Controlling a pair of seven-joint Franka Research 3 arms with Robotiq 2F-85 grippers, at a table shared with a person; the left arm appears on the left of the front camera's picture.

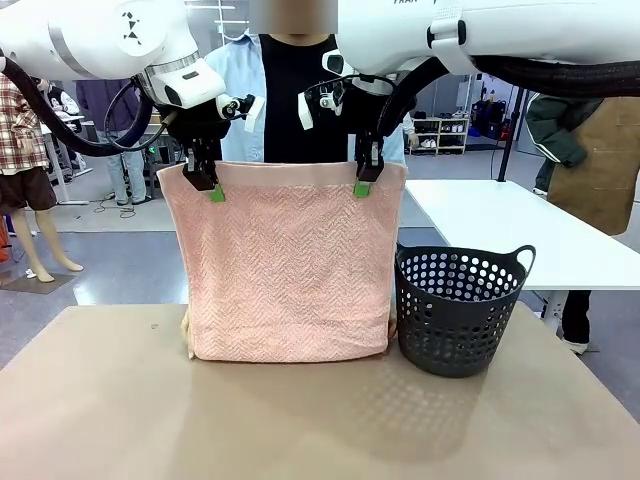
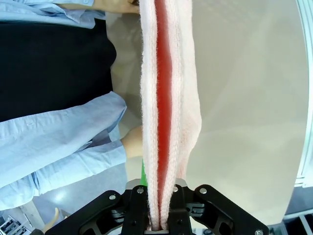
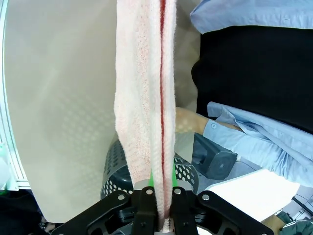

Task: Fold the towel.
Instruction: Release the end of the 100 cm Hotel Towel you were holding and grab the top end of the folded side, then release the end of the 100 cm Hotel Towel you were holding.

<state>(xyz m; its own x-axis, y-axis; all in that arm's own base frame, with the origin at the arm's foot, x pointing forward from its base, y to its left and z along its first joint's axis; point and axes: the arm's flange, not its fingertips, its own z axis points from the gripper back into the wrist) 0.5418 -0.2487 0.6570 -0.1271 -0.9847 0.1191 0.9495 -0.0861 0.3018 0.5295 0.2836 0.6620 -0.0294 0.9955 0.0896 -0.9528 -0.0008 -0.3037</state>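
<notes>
Towel-folding, cloth held aloft. The left gripper [image 1: 210,187] and the right gripper [image 1: 363,184] each pinch one upper corner of the salmon-pink towel [image 1: 288,270], fingers closed on what the wrist views show as two layers. The towel hangs flat between them like a curtain, its lower edge meeting the table [image 1: 300,420], just beside the dark perforated basket [image 1: 462,310]. A person [image 1: 290,90] stands close behind it. One doubling appears made; the next move likely calls for lowering both corners together, level and in step, laying the cloth down clear of the basket.
</notes>
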